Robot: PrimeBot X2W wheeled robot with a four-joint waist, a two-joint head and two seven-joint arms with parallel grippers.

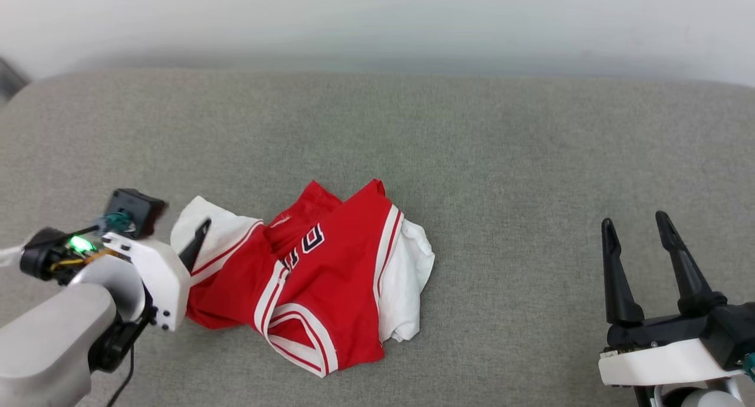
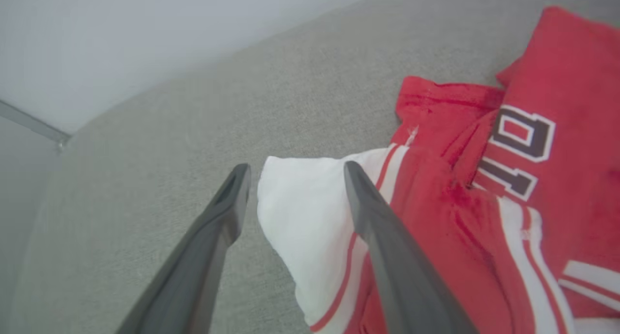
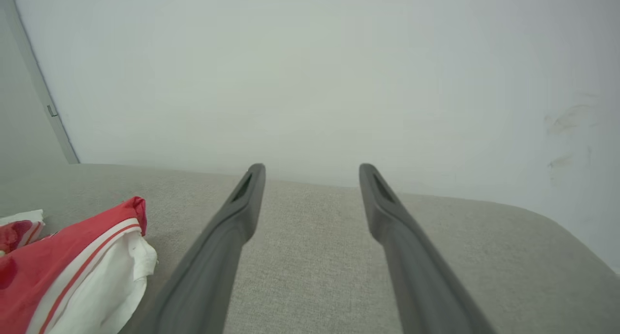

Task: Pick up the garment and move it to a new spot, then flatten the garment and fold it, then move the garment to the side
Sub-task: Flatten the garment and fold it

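The garment [image 1: 330,265] is a crumpled heap of soft-looking red cloth with white sleeves and striped trim, sitting left of centre on the grey woven surface [image 1: 472,147]. My left claw [image 2: 295,172] is spread wide, its tapered dark fingers straddling a puffy white sleeve corner. My right claw [image 1: 634,220] is released too, over bare grey weave, well apart from the heap.

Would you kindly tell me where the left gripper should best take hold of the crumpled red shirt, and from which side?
Probably the white sleeve at the left end of the garment, approached from the robot's left: it puffs up off the grey surface, and the open left gripper points at its tip.
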